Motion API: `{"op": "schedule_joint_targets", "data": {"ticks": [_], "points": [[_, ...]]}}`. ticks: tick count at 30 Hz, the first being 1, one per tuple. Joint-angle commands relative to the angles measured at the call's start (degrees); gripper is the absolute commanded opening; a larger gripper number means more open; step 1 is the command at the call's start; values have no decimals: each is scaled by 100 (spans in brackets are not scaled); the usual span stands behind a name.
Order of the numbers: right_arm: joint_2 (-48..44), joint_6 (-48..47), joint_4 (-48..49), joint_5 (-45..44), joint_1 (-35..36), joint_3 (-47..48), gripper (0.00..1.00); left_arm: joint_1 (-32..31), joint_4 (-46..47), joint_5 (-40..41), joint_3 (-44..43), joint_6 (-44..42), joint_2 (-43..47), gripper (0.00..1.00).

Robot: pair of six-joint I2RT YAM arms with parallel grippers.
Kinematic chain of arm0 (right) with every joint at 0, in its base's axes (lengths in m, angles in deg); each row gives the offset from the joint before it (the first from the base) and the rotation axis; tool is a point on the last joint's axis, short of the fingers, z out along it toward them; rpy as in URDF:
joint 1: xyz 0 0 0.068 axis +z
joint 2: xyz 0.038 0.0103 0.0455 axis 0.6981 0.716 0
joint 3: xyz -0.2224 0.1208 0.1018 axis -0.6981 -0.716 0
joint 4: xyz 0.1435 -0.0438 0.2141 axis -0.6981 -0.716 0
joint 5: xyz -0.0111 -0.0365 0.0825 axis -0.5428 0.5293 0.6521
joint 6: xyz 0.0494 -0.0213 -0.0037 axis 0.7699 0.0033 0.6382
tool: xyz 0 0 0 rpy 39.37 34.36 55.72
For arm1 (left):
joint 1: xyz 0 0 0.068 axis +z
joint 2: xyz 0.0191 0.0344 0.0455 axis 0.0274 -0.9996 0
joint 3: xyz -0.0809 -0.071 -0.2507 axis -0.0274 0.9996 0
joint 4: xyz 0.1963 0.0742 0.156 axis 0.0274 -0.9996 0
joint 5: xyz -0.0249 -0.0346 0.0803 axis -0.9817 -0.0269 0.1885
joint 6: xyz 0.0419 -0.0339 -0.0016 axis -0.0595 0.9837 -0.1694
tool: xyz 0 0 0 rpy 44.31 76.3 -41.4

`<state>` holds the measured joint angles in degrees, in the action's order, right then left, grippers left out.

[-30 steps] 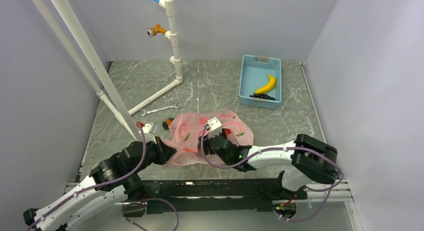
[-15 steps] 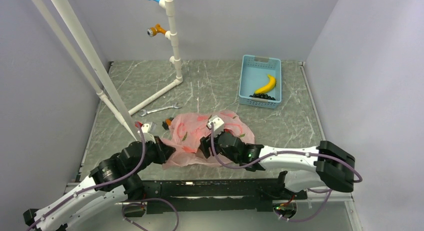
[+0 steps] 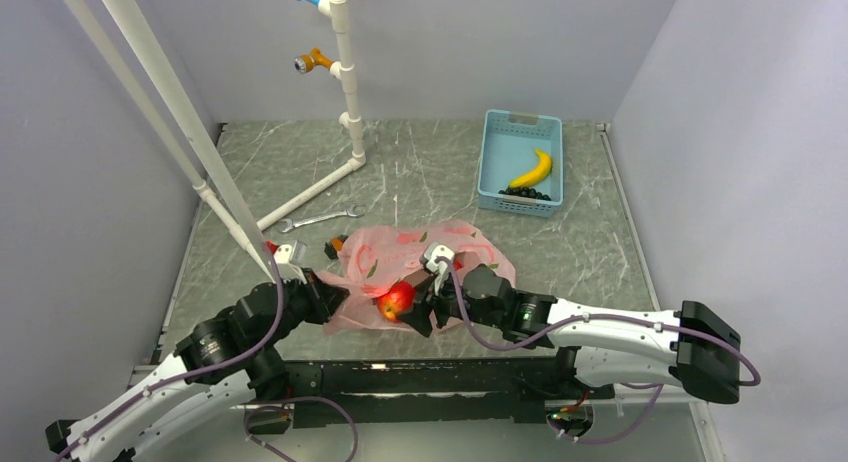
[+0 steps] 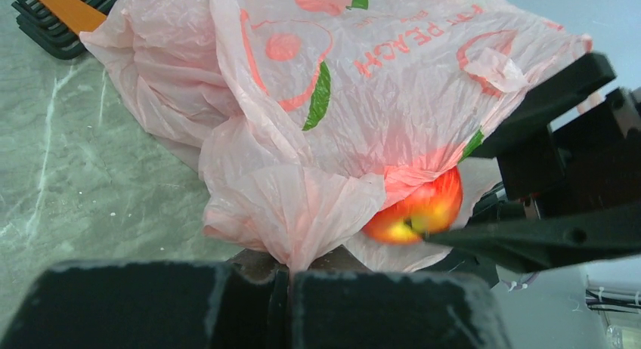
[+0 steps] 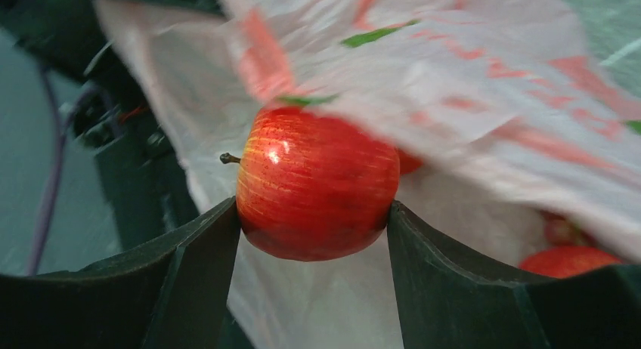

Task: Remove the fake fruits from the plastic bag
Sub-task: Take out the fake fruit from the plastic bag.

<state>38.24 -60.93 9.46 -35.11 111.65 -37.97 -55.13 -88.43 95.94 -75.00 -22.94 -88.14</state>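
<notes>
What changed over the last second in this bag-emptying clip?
The right tool, earlier on top of the bag, moved toward the near edge. It now grips a red apple at the bag's mouth, a fruit not visible before. Its arm stretched out low along the front. The left tool stayed shut on the bag's edge. The basket, banana and wrench did not move.
</notes>
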Motion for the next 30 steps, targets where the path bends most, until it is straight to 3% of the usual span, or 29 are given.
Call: {"op": "schedule_joint_targets", "data": {"ticks": [1,4,10,14,20,24,30], "points": [[-151,-483,-324,1578,11,436,0,4,-23,170,-320,101,-130,0],[-382,-636,-600,1741,11,610,0,8,-29,177,-277,140,-62,0],[-1302,-345,-457,998,2,454,0,4,137,88,-211,145,-226,0],[-1406,67,-47,437,-7,364,0,11,155,63,-277,115,-461,0],[-1336,613,-215,-1361,-14,550,0,10,181,17,-383,68,-559,0],[-1334,1171,-785,-3534,-36,872,0,7,230,4,-320,120,-548,0],[-1409,577,-634,-4648,-211,885,0,9,284,-26,-353,136,-599,0]]}}
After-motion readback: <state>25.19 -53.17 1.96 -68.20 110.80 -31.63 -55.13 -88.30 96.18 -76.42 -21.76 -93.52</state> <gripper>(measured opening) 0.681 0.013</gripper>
